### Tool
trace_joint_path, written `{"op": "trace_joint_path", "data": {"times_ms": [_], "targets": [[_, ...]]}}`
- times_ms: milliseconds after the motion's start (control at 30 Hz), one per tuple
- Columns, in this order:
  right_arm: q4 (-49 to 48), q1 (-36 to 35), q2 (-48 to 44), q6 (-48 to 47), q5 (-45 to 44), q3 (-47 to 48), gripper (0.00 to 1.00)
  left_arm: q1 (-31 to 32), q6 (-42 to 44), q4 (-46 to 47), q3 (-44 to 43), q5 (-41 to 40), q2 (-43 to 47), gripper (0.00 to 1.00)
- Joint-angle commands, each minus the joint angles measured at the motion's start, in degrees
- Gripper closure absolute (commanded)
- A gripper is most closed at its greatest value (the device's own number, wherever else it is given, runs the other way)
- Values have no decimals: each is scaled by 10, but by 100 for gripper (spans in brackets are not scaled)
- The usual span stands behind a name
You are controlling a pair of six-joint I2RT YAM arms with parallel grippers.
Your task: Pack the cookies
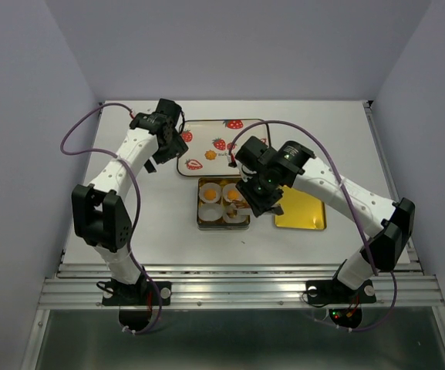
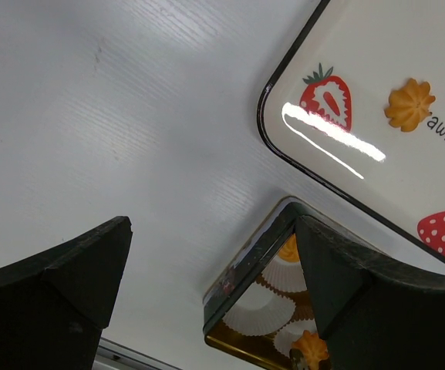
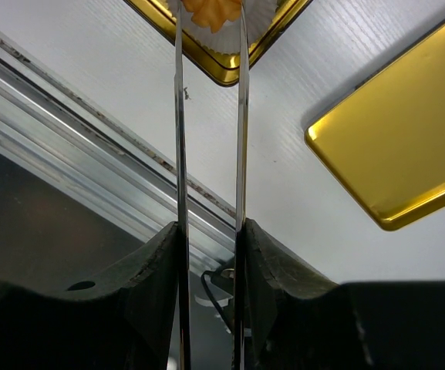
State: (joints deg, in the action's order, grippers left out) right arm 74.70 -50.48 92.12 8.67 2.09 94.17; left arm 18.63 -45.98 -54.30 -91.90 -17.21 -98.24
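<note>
Right hand (image 3: 209,231) clamps steel tweezers (image 3: 180,139) pinching a round orange cookie (image 3: 211,12) over the gold tin (image 3: 230,75); another cookie (image 2: 409,104) waits beyond the wide-open left hand (image 2: 213,231).

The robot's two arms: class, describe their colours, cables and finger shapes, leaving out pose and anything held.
The left arm and right arm have white shells with black joints; a purple cable loops along each. The left gripper has broad black wedge fingers; the right gripper has the same.
</note>
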Motion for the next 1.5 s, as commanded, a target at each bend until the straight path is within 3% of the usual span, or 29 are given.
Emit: {"op": "trace_joint_path", "data": {"times_ms": [0, 933, 1467], "targets": [[-21, -8, -7, 5, -14, 0, 60, 1, -6, -6, 12, -17, 38, 1], [-52, -8, 8, -1, -29, -22, 59, 0, -8, -8, 30, -24, 47, 1], [-54, -8, 12, 4, -27, -22, 54, 1, -3, -12, 29, -27, 46, 1]]}}
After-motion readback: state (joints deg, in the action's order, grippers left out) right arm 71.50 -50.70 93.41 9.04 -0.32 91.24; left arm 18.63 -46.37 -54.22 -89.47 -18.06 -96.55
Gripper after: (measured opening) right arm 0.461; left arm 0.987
